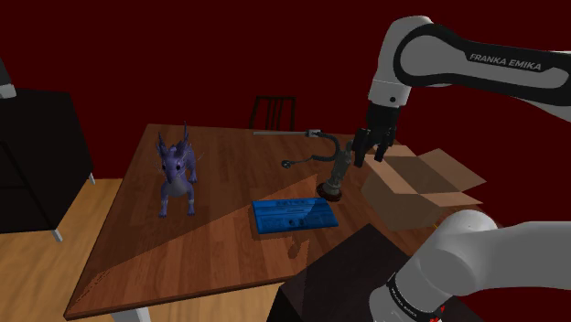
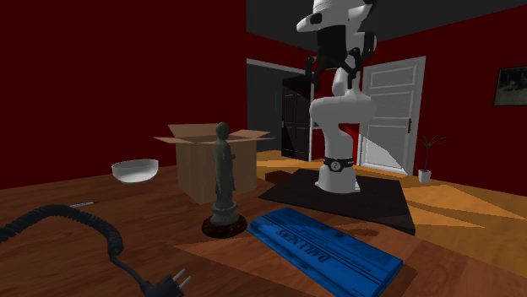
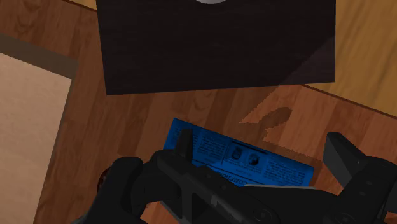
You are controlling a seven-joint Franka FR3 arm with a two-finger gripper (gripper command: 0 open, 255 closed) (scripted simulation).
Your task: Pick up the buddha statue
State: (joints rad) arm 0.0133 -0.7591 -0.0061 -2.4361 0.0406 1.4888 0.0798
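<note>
The buddha statue (image 1: 338, 168) is a slim dark grey standing figure on a round dark base, upright on the wooden table (image 1: 137, 238) next to a cardboard box. In the second exterior view the statue (image 2: 223, 173) stands in front of that box. My gripper (image 1: 371, 148) hangs open high up, off to my base's side of the statue, holding nothing. In the second exterior view the gripper (image 2: 331, 66) is high above the table. In the wrist view the fingers (image 3: 184, 143) stand wide apart, with the blue book beneath them.
An open cardboard box (image 1: 416, 187) stands right beside the statue. A flat blue book (image 1: 295, 216) lies in front of it. A black cable (image 1: 316, 151) with a plug, a purple dragon figure (image 1: 177, 171) and a white bowl (image 2: 135, 170) are also on the table.
</note>
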